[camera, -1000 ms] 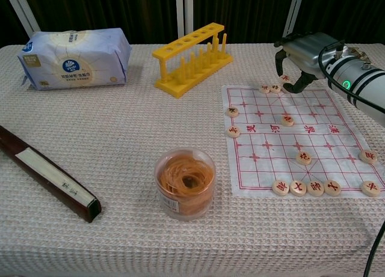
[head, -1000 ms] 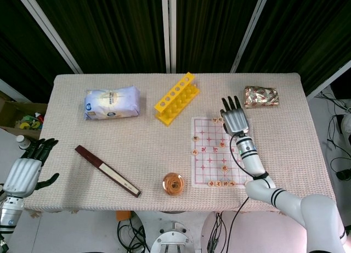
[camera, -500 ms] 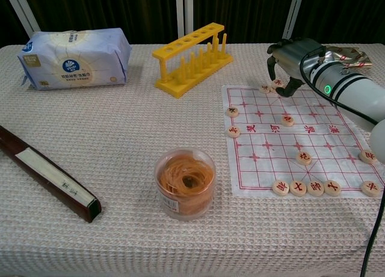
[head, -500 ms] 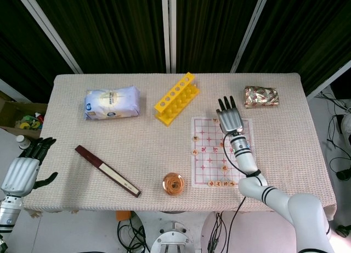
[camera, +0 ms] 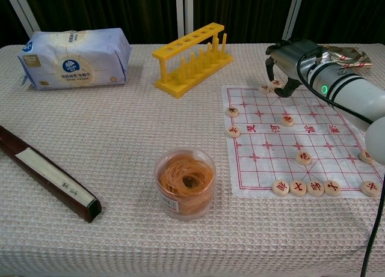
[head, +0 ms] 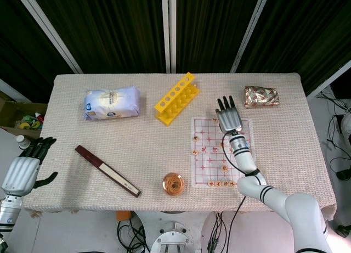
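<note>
Right robot hand: positioned palm down over the far edge of the Chinese chess board, fingers curled downward. The fingertips stand at two round chess pieces lying side by side near the middle of the board's far edge; whether a piece is pinched between them cannot be told from either view. In the head view the same robot hand covers the top of the board.

Remaining pieces: scattered across the board, with a row of four along its near edge.

Left robot hand: off the left edge of the table, beside a white-capped bottle, fingers apart and holding nothing.

Other items on the table:
- Yellow test tube rack, beyond the board's left side.
- Tissue pack, far left.
- Dark closed folding fan, near left.
- Clear round tub with orange contents, left of the board's near edge.
- Foil packet, just behind the right robot hand.
</note>
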### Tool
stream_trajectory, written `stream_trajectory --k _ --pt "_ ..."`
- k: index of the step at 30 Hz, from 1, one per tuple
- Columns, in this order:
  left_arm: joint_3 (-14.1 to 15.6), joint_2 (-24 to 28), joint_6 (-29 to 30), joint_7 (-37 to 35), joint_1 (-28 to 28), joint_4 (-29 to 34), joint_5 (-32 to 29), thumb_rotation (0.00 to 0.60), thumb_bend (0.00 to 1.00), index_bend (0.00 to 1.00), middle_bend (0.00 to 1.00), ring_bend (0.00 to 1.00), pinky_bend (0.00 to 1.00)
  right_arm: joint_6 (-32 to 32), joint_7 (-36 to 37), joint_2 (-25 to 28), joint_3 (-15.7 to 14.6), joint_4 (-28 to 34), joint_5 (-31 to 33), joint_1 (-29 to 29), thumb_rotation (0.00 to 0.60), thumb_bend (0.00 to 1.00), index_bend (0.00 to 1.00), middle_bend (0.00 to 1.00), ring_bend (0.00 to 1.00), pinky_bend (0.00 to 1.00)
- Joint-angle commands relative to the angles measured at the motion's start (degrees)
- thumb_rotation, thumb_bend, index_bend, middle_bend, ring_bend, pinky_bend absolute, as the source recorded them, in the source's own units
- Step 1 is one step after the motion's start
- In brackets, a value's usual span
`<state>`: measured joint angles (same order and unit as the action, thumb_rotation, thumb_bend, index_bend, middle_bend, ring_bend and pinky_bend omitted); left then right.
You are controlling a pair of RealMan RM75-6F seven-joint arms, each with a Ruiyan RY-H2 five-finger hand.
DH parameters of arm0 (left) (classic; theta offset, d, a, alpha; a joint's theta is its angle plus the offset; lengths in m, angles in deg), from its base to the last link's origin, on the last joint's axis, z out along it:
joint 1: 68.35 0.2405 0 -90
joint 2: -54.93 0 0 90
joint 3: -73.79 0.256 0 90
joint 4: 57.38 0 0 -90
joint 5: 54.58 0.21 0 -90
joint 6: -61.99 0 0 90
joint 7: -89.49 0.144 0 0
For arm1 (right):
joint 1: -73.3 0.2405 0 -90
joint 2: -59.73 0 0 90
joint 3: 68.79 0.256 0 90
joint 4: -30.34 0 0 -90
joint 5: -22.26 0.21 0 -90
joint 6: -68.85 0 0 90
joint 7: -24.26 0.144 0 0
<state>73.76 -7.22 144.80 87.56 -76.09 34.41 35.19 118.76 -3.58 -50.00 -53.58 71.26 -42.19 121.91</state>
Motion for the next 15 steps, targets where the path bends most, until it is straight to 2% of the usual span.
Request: stream_trajectory --k 1,15 --pt "-0.01 -0.05 -0.10 0.13 -0.02 0.03 -0.09 0.600 0.22 0.10 0.10 0.06 0.28 -0.11 -0.15 0.03 0.08 0.06 0.13 0.01 0.600 0.36 0.49 0.12 0.00 0.00" --pt "-0.24 -0.03 -0.65 0.04 -0.26 -0.01 -0.79 0.600 0.22 0.10 0.10 0.06 0.28 -0.79 -0.83 -0.02 0.36 -0.30 0.81 0.05 0.600 0.36 0.40 0.11 0.00 0.00"
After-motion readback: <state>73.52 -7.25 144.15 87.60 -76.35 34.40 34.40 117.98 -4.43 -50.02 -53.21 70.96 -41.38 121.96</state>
